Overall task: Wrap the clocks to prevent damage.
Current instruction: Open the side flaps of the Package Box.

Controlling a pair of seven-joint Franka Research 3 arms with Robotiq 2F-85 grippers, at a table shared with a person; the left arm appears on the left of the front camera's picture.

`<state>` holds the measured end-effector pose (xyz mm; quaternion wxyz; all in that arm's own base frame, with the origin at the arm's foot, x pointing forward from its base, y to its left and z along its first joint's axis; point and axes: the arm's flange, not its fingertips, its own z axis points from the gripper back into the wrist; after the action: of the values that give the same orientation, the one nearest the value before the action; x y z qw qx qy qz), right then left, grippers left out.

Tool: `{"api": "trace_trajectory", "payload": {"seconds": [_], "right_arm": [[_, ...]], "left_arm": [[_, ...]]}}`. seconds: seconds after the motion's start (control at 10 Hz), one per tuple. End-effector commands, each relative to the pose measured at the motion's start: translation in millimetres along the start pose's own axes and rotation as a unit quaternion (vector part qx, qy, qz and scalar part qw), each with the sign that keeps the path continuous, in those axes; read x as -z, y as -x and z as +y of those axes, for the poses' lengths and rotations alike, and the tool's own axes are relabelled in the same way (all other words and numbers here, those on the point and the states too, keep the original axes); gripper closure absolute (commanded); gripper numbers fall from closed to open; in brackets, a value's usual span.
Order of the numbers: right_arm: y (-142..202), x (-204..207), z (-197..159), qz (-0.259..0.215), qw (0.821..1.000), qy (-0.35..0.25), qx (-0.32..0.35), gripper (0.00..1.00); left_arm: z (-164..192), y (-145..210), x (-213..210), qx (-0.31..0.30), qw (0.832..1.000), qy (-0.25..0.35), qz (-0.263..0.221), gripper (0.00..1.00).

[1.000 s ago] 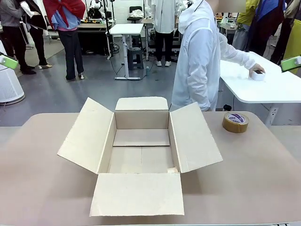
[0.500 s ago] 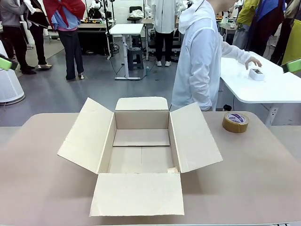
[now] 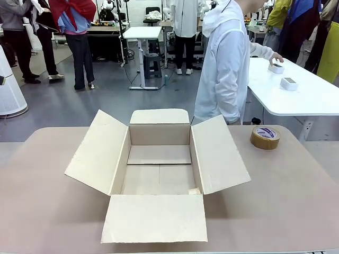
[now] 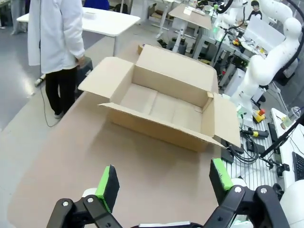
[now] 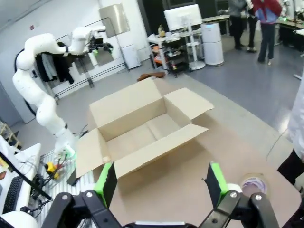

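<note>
An open brown cardboard box (image 3: pixel 159 159) stands in the middle of the table with all flaps spread and nothing inside. The clocks are out of view. High above the table's left end, my left gripper (image 4: pixel 164 183) hangs open and holds nothing, the box (image 4: pixel 161 102) ahead of it. My right gripper (image 5: pixel 161 183) is open too, high over the right end, looking down at the box (image 5: pixel 142 128). A person in a white coat (image 3: pixel 225 63) stands at the far side, turned away, a hand on a small white object (image 3: pixel 276 67) on a white side table (image 3: pixel 312 100).
A roll of brown tape (image 3: pixel 265 137) lies at the table's far right; it also sits by the right finger in the right wrist view (image 5: pixel 254 183). A second small white object (image 3: pixel 288 82) lies on the side table. Bare tabletop surrounds the box.
Green finger pads at the front view's left and right edges have gone out of frame. The person's hand left one small white object and reached to another farther back.
</note>
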<state>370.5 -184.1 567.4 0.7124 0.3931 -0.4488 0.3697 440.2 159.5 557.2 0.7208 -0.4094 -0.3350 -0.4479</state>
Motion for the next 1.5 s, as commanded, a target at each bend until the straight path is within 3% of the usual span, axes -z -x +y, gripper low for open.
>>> {"api": "trace_trajectory", "payload": {"seconds": [0.0, 1.4], "right_arm": [[-3.7, 14.5, 3.4, -0.009, 1.0, 0.024, -0.011, 0.0], [-2.2, 3.3, -3.1, -0.003, 1.0, 0.012, -0.002, 0.0]], "left_arm": [[-6.6, -10.1, 7.5, 0.024, 0.999, -0.026, -0.018, 0.0], [0.4, -9.1, 1.9, 0.012, 1.0, -0.017, -0.012, 0.0]]}}
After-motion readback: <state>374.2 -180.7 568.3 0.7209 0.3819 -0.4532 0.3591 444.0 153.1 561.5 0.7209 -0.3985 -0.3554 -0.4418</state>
